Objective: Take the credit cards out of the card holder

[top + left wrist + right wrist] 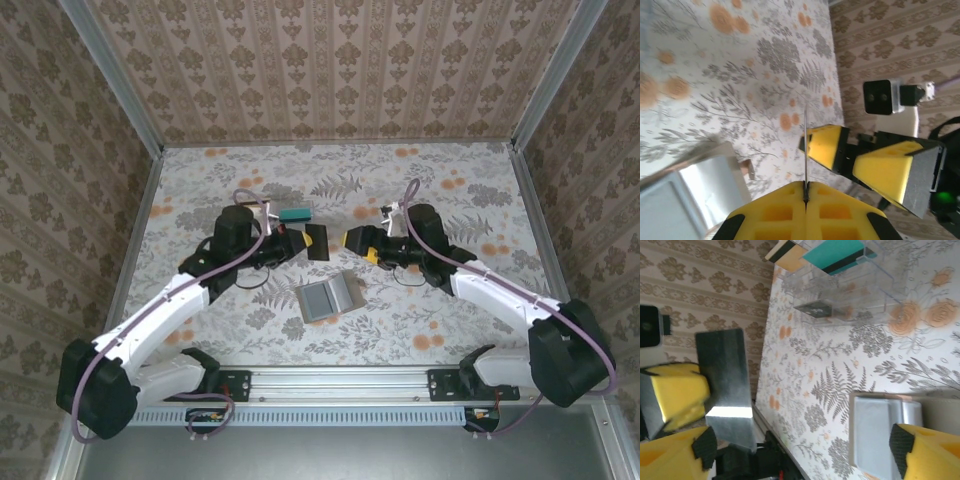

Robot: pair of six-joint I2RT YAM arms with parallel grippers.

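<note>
Top view: left gripper [302, 240] at centre frame, jaws clamped on a dark card [316, 241] held upright above the floral worktop [450, 300]. Right gripper [352, 240] faced it from the right, just beside the card's free edge, its yellow pads apart. The card holder [325, 298] lay open and flat on the worktop, just below the two grippers in the frame, between the arms, bluish-grey inside facing up, touched by neither gripper. A clear tray [282, 217] sat above and left of the grippers, with a teal card [294, 213] in it. Left wrist view: left gripper [806, 187] at bottom centre, pads pressed together on the dark card [805, 145], seen edge-on as a thin vertical line; the right gripper's two yellow fingers [825, 145] stood to the right of the card, spread, not touching it. The card holder [705, 185] was blurred at lower left. Right wrist view: right gripper [802, 440] with jaws wide apart, one pad at each lower corner; the dark card [725, 375] was at left, pinched low down by a yellow pad of the left gripper. The card holder [885, 430] lay at lower right. The clear tray [855, 295] was at top, carrying the teal card [832, 254] and a tan-and-black card [785, 251] beside it.
</note>
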